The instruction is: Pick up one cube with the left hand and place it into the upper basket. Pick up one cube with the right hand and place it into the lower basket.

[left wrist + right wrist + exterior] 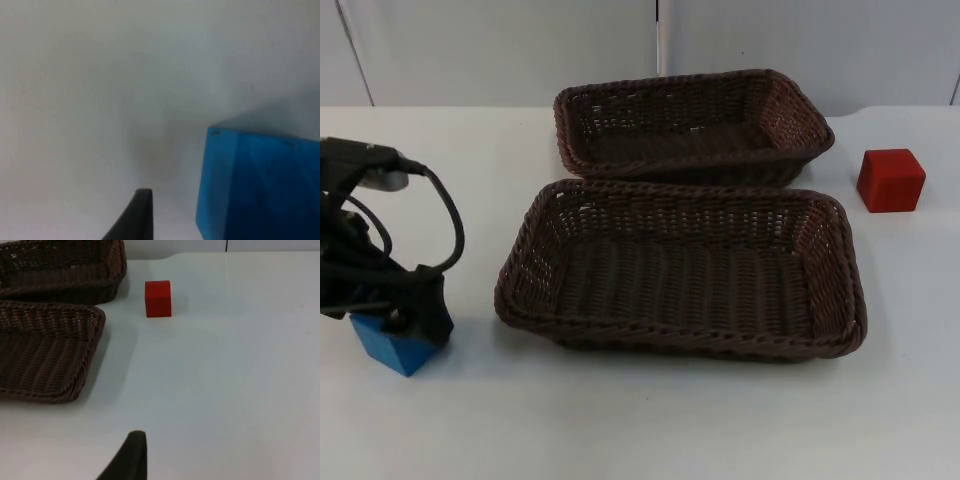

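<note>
Two brown wicker baskets sit mid-table: upper basket [692, 125] toward the partition wall, lower basket [682, 270] just in front of it, rims touching or nearly so. Both look empty inside.

Left arm comes in from the lower basket's left side, bent down onto the white table [640, 420]. Left gripper [408, 322] is low at the blue cube [396, 345], which sits on the table left of the lower basket, near its front left corner. From above, the gripper body covers the cube's top edge. In the left wrist view the blue cube [257, 185] is close up beside one black fingertip [134, 217], with bare table between them; the fingers are open, not closed on it.

Red cube [890, 180] rests on the table to the right of the upper basket, well apart from the blue one, untouched. Right wrist view looks along the table at the red cube [158, 299] and both basket corners; one fingertip [129, 457] is visible, finger state can't be told.
</note>
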